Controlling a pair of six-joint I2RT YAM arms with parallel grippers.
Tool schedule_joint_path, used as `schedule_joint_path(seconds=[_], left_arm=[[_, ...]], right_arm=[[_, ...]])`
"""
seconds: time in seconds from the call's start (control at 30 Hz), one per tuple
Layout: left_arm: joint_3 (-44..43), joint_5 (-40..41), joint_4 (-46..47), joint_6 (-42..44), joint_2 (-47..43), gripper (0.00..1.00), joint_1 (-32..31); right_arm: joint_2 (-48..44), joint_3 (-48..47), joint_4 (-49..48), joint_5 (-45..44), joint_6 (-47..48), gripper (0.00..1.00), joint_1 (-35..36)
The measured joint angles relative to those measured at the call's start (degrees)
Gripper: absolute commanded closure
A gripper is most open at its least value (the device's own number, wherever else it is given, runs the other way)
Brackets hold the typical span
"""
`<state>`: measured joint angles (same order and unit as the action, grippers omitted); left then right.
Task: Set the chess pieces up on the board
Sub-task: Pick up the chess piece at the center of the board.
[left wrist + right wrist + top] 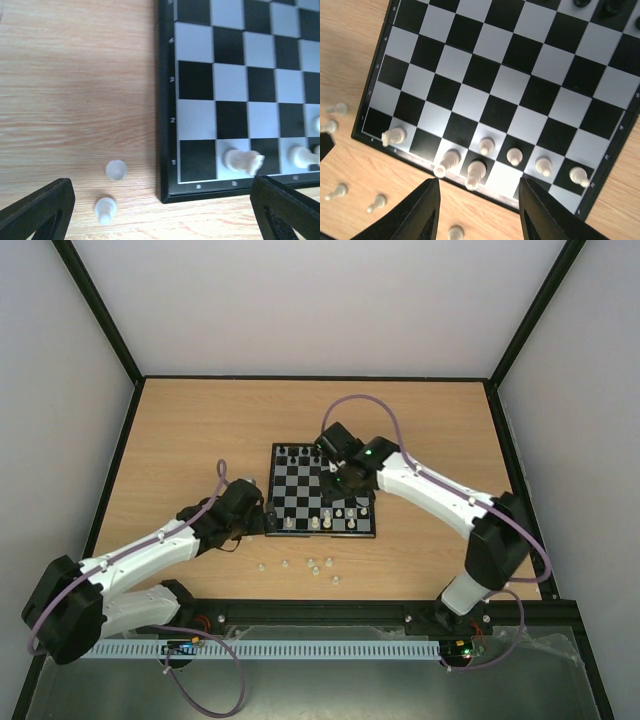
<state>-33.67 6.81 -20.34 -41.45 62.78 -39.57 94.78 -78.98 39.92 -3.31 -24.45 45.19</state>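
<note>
A light wooden worktop sits inside a booth with plain pale walls and black edging. The board lies flat near the middle of the worktop, with an arm on either side of it. Black chess pieces line part of its far edge, and only a few of them can be made out from above. In the right wrist view, about seven white pieces stand in the two nearest rows towards one corner of the board. One white piece near the board's left corner seems to stand upright, though blur makes this unsure. More loose white pieces are scattered on the worktop just in front of the board. Two of them lie close to its corner in the left wrist view. The left fingers are spread wide apart and hold nothing, hovering over the board's near left corner. The right fingers are also apart and empty, above the near edge of the board. Both wrist views cut off the fingers at the bottom edge of the frame.
</note>
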Motion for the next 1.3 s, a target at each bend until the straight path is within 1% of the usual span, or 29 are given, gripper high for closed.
schedule_joint_path(seconds=[0.17,0.3,0.33,0.43,0.53,0.63,0.93,1.0,1.17,1.27,1.3], left_arm=[[-0.26,1.81,-2.23,-1.25,4.04,0.02,0.20],[-2.23,3.21,-4.48,-1.86,7.15,0.15,0.55],[-3.04,3.50,-5.01,-1.92,7.91,0.17,0.66],[-5.46,4.35,-6.27,-2.10,9.99,0.29,0.72],[-8.28,4.98,-8.17,-1.46,12.46,0.36,0.76],[-10.19,5.38,-9.62,-1.22,14.84,0.39,0.76],[-11.39,5.31,-12.85,-0.85,19.80,0.37,0.76],[-11.39,5.16,-13.14,-0.72,20.59,0.39,0.76],[-11.39,4.61,-13.35,-0.04,21.77,0.55,0.76],[-11.41,4.24,-13.33,0.22,22.23,0.63,0.81],[-11.41,4.13,-13.33,0.48,22.40,0.65,0.87]], right_arm=[[-5.97,5.44,-1.75,0.81,0.22,0.56,-0.20],[-7.93,9.90,-2.95,2.14,0.87,0.56,-0.24],[-8.28,10.75,-3.21,2.45,1.01,0.56,-0.24],[-9.90,12.83,-3.91,3.48,1.27,0.56,-0.24],[-12.24,14.14,-4.72,4.59,1.36,0.56,-0.24],[-14.03,14.78,-5.55,5.35,1.38,0.56,-0.24],[-15.72,16.24,-6.91,7.17,1.53,0.56,-0.24],[-15.74,16.33,-7.02,7.43,1.55,0.56,-0.24],[-15.82,16.76,-7.32,7.80,1.55,0.56,-0.24],[-15.93,16.83,-7.34,7.85,1.55,0.56,-0.24],[-15.93,16.83,-7.37,7.85,1.55,0.56,-0.24]])
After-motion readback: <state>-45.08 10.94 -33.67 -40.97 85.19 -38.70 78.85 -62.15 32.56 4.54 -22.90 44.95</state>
